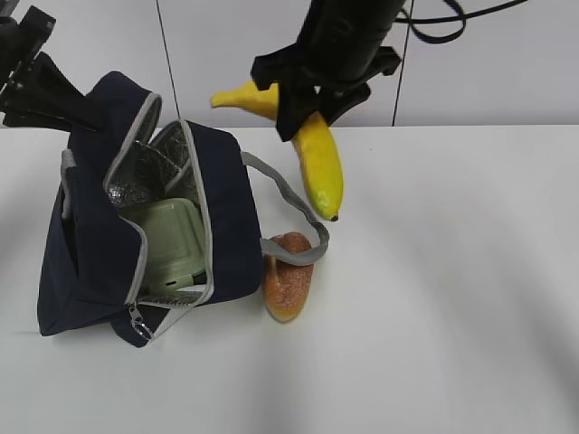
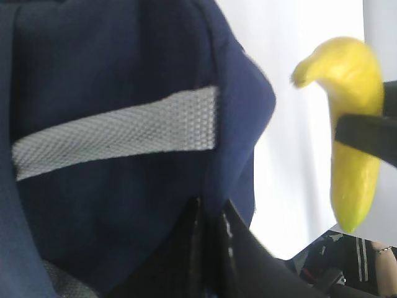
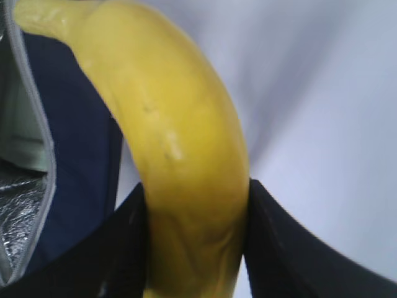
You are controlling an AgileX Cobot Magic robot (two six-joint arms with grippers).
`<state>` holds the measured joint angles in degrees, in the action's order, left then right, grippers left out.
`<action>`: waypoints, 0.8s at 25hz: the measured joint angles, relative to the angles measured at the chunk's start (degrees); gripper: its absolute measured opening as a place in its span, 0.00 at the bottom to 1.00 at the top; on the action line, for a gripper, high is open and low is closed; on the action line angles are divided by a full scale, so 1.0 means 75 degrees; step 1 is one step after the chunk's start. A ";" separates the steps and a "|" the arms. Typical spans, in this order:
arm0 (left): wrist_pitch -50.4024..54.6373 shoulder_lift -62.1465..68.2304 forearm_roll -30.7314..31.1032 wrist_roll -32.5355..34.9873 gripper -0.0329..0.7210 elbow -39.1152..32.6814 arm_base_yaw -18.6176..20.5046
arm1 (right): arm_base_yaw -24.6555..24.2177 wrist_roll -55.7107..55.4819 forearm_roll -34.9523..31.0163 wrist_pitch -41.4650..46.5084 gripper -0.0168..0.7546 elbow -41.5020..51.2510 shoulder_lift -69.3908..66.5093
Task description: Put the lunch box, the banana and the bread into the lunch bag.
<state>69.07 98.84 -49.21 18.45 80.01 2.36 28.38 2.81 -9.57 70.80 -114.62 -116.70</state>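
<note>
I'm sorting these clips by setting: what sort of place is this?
Probably a robot test bench, not a kitchen: a bare white table against plain white wall panels, holding only a lunch bag and bread, while a black pincer holds a banana.

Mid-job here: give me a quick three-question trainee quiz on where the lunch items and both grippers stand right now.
1. True or false: the lunch box is inside the lunch bag.
2. What does the right gripper hold? A) bread B) banana C) nothing
3. Fill in: the bread lies on the table beside the bag, under its grey ____.

Key:
1. True; its green lid shows through the open zipper.
2. B; the banana hangs above the table, right of the bag. The left gripper pinches the bag's fabric.
3. Strap.
</note>
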 joint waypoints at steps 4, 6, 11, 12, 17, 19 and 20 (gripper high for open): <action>0.0000 0.0000 0.0000 0.0000 0.03 0.0000 0.0000 | 0.0543 -0.0223 0.0000 0.0013 0.45 0.0000 -0.0255; 0.0000 0.0000 0.0000 0.0000 0.03 0.0000 0.0000 | 0.0742 -0.0375 -0.0048 0.0013 0.45 0.0000 -0.0418; 0.0000 0.0000 -0.0011 0.0000 0.03 0.0000 0.0000 | 0.0981 -0.0687 -0.0476 -0.0228 0.45 0.0000 -0.0795; 0.0000 0.0000 -0.0011 0.0000 0.03 0.0000 0.0000 | 0.1003 -0.0760 -0.0671 -0.0396 0.45 0.0000 -0.0811; 0.0000 0.0000 -0.0011 0.0000 0.03 0.0000 0.0000 | 0.1015 -0.1068 -0.1294 -0.1172 0.45 0.0000 -0.0818; 0.0000 0.0000 -0.0011 0.0000 0.03 0.0000 0.0000 | 0.1015 -0.1182 -0.1348 -0.1357 0.45 0.0000 -0.0818; 0.0000 0.0000 -0.0011 0.0000 0.03 0.0000 0.0000 | 0.1015 -0.1216 -0.1386 -0.1423 0.45 0.0000 -0.0830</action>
<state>69.07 98.84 -49.29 18.45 80.01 2.36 35.99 -6.31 -19.96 60.13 -114.62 -122.92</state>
